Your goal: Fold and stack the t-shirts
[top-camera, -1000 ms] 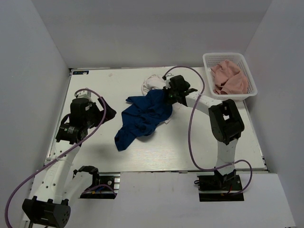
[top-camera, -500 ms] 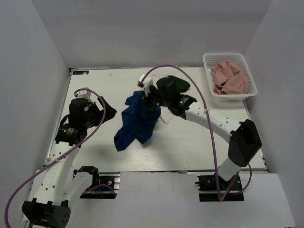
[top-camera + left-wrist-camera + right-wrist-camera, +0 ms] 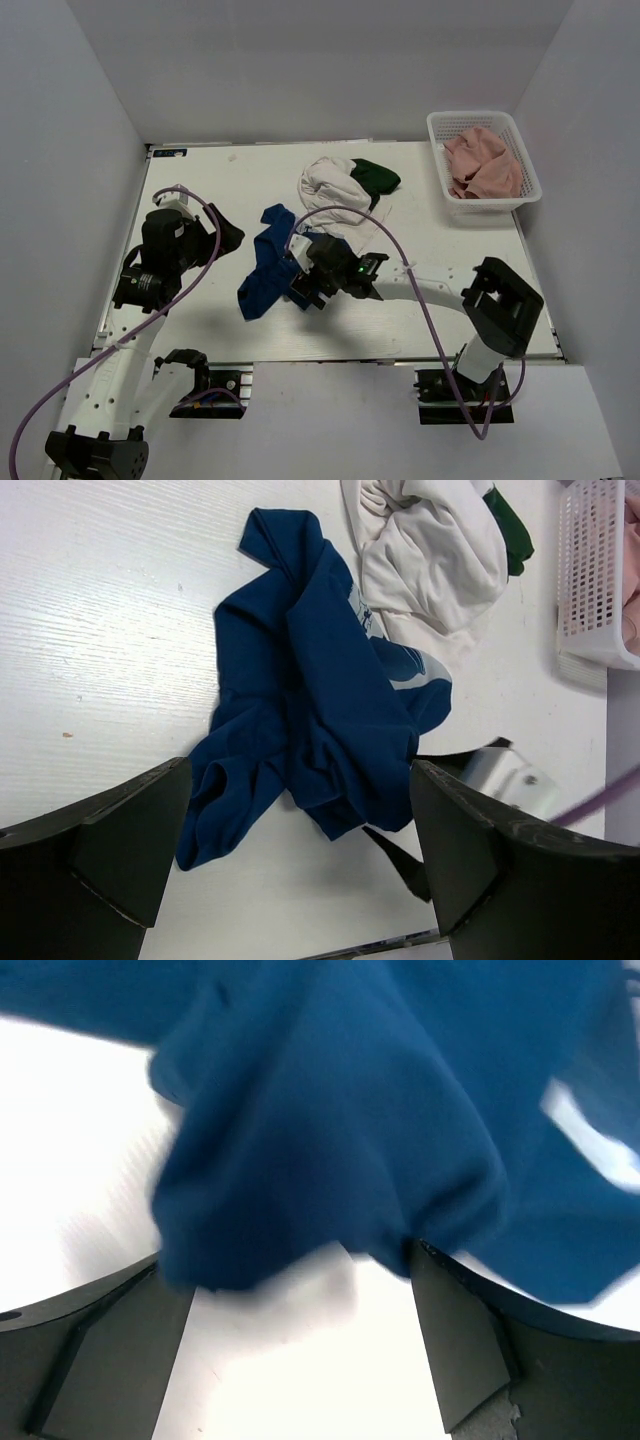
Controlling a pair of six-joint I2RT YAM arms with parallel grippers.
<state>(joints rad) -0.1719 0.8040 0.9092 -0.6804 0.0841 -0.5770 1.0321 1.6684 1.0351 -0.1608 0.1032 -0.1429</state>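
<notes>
- First, the right claw [image 3: 295, 1270] is low over the table [image 3: 450, 265], near the middle, and it points to the left. Its two fingers [image 3: 110, 1350] stand wide apart and grip nothing; white table shows between them. The wrist picture is blurred, but the edge of the blue shirt [image 3: 268, 270] lies just in front of the fingers and seems to touch the right-hand one.
- Next, the blue shirt lies crumpled in a long heap on the table, between the two arms, not folded. A small pale print [image 3: 420, 665] shows on it in the left wrist view.
- Then, the left claw [image 3: 225, 238] hangs at the left of the blue shirt, near it but apart from it. Its fingers are also spread wide, and nothing is between them.
- Further back, the cream shirt [image 3: 335, 185] lies bunched on the table, just behind the blue one; in the left wrist view the two seem to touch. One dark green sleeve [image 3: 376, 178] sticks out at its right side.
- Lastly, the white mesh basket [image 3: 480, 116] stands at the far right corner of the table, well apart from both claws. The pink shirt [image 3: 482, 165] lies crumpled inside it.
</notes>
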